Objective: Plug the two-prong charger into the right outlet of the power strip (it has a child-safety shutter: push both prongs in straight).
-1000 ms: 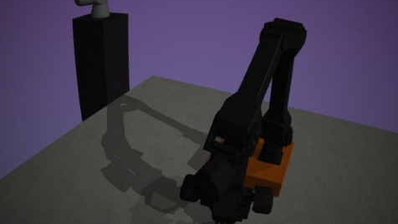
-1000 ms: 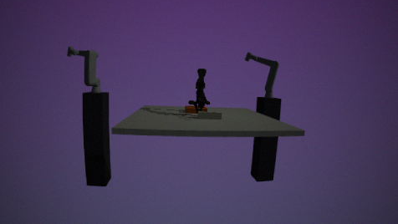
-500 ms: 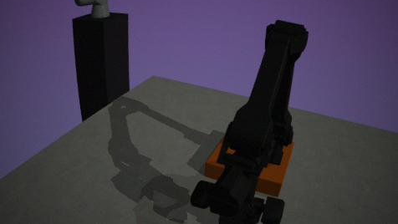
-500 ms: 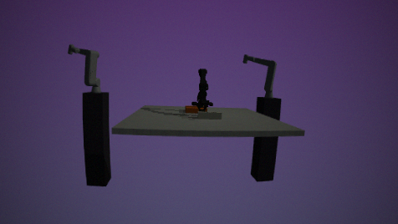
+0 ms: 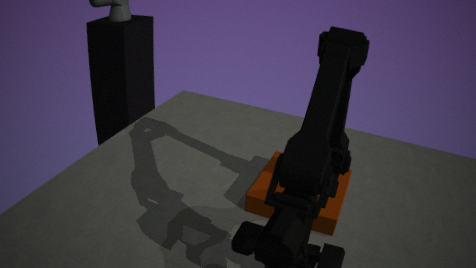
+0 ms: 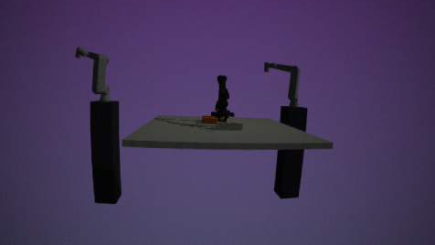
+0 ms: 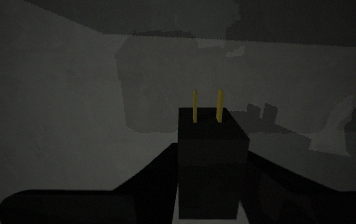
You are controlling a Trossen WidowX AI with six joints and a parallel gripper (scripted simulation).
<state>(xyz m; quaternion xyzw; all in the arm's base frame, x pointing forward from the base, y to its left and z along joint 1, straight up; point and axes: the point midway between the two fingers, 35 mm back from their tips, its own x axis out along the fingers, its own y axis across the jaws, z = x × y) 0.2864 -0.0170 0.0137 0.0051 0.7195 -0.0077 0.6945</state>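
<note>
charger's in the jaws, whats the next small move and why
Probably carry the charger toward the power strip before any push. The wrist view shows both prongs free and pointing out over bare table, with no outlet in front of them. The exterior view shows the pale strip lying on the table beside the arm, so lining up comes first.
</note>
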